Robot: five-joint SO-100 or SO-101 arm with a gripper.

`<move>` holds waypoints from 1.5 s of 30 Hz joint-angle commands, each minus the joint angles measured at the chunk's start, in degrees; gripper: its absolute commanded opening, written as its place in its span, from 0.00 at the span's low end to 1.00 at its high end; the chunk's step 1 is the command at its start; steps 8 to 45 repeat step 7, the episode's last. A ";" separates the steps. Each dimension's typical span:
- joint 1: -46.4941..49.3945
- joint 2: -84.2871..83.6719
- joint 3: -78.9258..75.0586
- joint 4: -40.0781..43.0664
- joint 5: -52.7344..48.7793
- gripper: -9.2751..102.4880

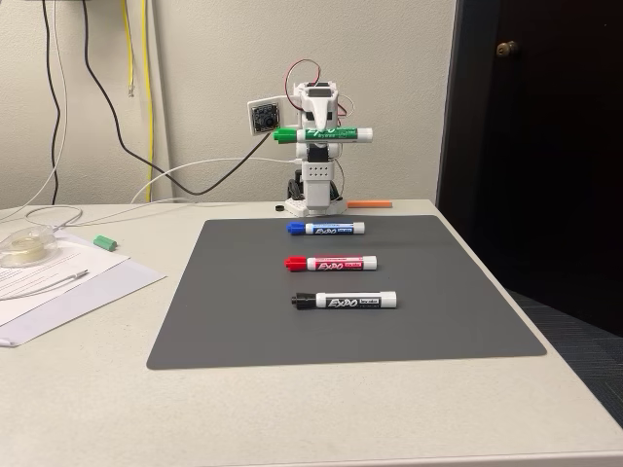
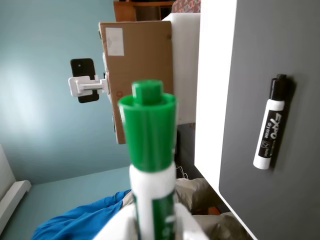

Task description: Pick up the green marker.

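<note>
The robot's white hand (image 1: 321,136) was closed tight around the slim green-capped white marker (image 1: 322,135), holding it level, high above the pale table (image 1: 292,418). Down on the flat dark grey mat (image 1: 243,321) lay a blue-capped marker (image 1: 326,229), a red-capped marker (image 1: 331,264) and a black-capped marker (image 1: 344,301), each apart from the others.

On the grey mat (image 1: 243,321) lie blue (image 1: 326,229), red (image 1: 331,263) and black (image 1: 345,300) markers (parallel, black nearest); papers (image 1: 58,282) lie left.
</note>
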 commanded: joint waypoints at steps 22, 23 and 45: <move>0.09 -0.09 -2.90 0.09 1.14 0.08; 0.09 -0.09 -2.90 0.09 1.14 0.08; 0.09 -0.09 -2.90 0.09 1.14 0.08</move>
